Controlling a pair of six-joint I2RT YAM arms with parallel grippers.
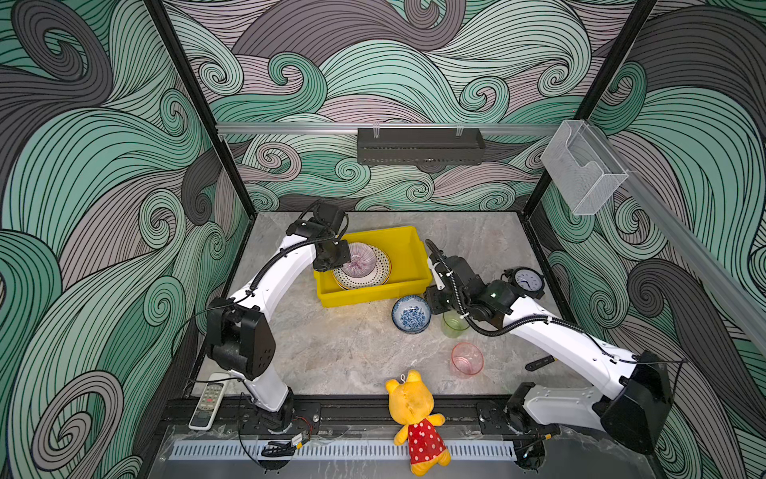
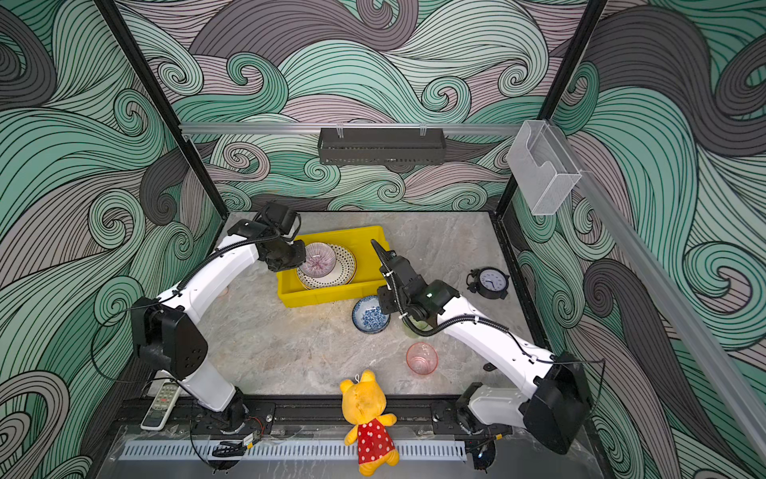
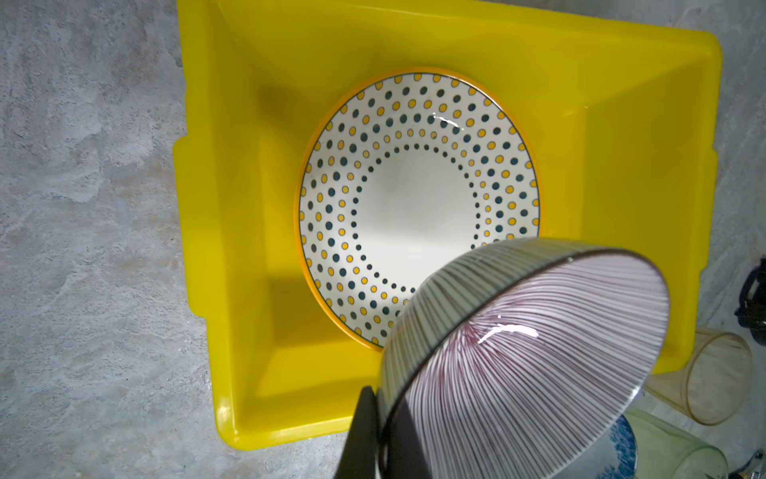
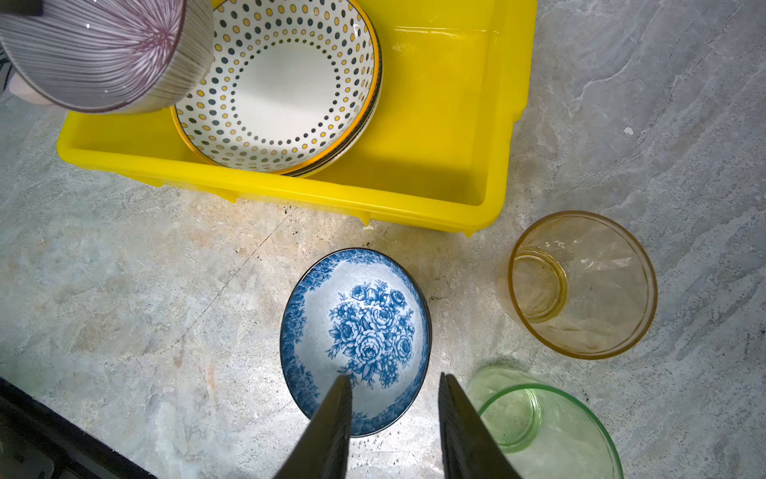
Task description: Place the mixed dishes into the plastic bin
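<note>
Tabletop carries the yellow bin. I see the dotted plate topping a stack inside it, at its left end. Left claw is clamped on the rim of the purple-striped bowl, which is tilted in the air over the bin. Blue floral bowl sits just outside the bin's front wall. Right claw hangs over its rim, jaws apart, empty. Amber cup is by the bin's front right corner, green cup farther out, pink cup farthest.

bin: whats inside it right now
A dotted plate lies in the bin, stacked on more plates. Only their rim edges show; their patterns and count are covered. The left tool holds a striped bowl tilted over the stack.
</note>
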